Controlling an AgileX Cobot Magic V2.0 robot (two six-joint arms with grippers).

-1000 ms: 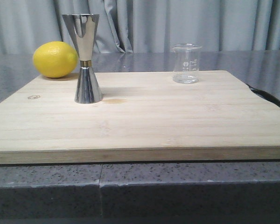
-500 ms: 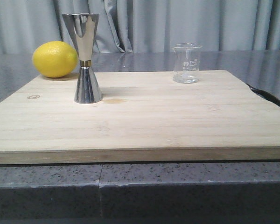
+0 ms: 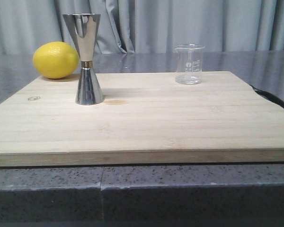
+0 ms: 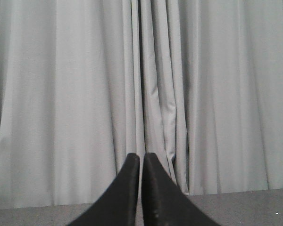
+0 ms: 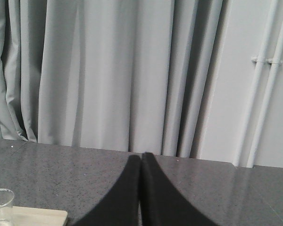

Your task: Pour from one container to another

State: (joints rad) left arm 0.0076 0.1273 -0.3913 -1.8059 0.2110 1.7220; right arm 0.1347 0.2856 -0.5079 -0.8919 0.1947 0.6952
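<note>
The clear glass beaker stands upright at the back right of the wooden board; its rim also shows in the right wrist view as the beaker. The steel hourglass jigger stands upright at the board's left, brass band at its waist. Neither arm appears in the front view. My left gripper is shut and empty, facing the grey curtain. My right gripper is shut and empty over the dark countertop, away from the beaker.
A yellow lemon lies behind the jigger at the board's back left corner. A black curved object sits off the board's right edge. A grey curtain hangs behind the speckled counter; white pipes run down the wall.
</note>
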